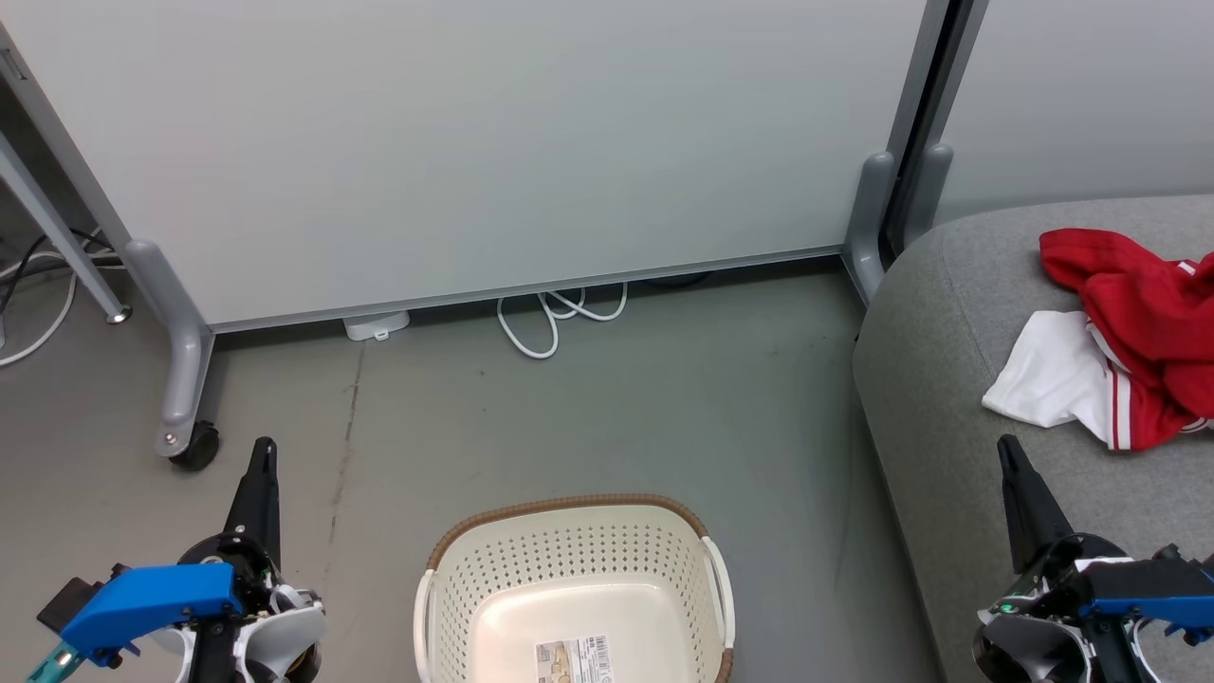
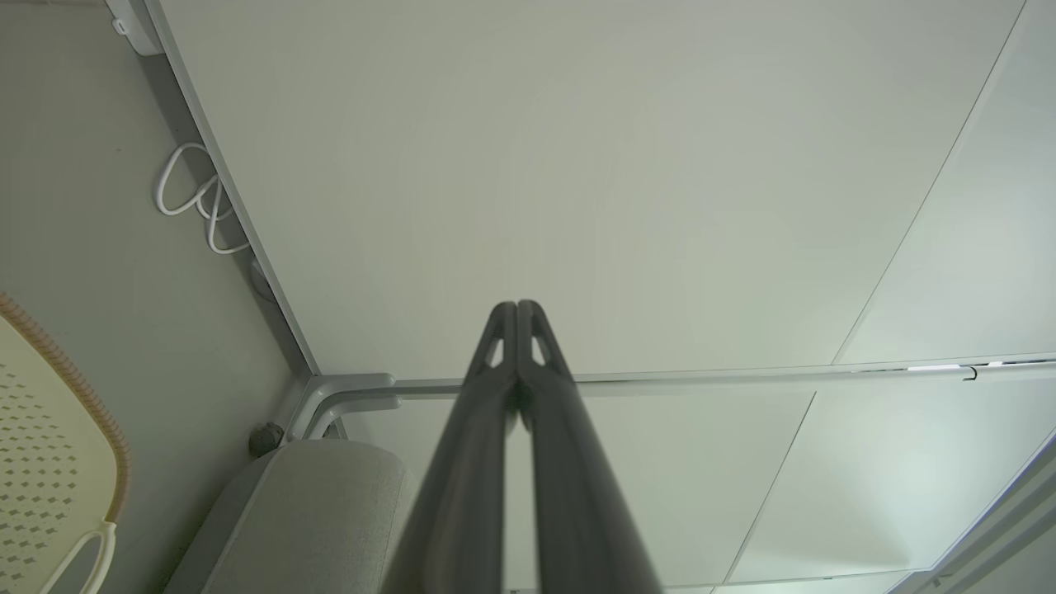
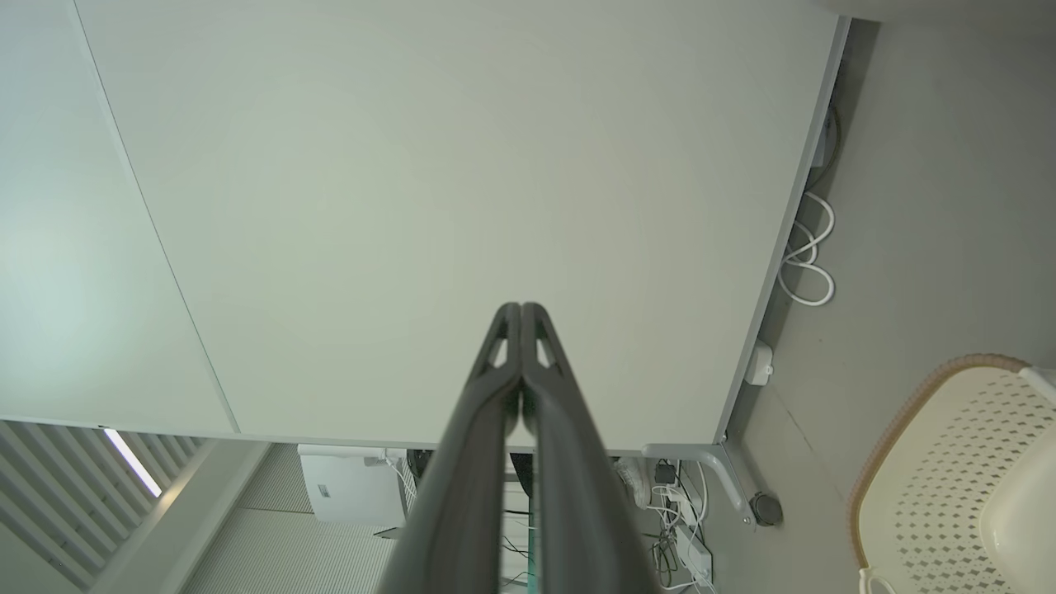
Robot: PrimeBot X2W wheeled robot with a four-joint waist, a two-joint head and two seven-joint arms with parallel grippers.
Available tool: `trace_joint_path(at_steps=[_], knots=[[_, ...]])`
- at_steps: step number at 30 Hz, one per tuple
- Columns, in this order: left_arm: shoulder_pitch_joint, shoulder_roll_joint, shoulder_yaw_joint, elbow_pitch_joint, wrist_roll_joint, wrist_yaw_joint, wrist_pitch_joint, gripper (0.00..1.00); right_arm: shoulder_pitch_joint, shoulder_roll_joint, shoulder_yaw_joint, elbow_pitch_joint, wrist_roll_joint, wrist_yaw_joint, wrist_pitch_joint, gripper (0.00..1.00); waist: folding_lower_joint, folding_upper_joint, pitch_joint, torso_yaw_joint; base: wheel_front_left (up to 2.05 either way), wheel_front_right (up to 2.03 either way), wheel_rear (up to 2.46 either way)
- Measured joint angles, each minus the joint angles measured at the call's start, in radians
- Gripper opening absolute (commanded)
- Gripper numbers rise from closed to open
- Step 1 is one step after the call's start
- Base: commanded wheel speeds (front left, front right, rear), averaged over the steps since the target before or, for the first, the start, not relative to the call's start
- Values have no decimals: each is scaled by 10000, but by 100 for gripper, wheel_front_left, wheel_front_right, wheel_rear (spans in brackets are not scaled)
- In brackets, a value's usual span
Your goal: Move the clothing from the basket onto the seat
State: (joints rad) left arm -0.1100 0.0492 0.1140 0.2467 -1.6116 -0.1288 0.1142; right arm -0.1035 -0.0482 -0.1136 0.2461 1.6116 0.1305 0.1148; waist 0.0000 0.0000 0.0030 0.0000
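Note:
The clothing [image 1: 1143, 327], red fabric with a white panel and striped trim, lies bunched on the grey seat [image 1: 948, 379] at the right. The cream basket [image 1: 569, 588] with a brown rim stands on the floor at the bottom middle, showing a bare bottom with a label. My left gripper [image 1: 264, 448] is at the lower left, left of the basket, shut with nothing in it. My right gripper [image 1: 1005, 446] is at the lower right over the seat's front part, just below the clothing, shut and holding nothing. Both wrist views show fingertips [image 2: 517, 307] [image 3: 521, 308] pressed together.
A white partition panel [image 1: 474, 142] on grey feet with a castor [image 1: 194, 446] stands behind the basket. A white cable loop [image 1: 550, 318] and a small white box [image 1: 377, 324] lie at its base. Grey floor stretches between the basket and the panel.

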Motion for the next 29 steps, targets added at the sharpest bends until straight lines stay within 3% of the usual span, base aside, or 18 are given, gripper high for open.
trace_joint_path(at_steps=[29], knots=[[1,0,0,0,0,0,0,0,0,-2,0,-2,0,0,0,0,0,0,0,0,0,0,0]])
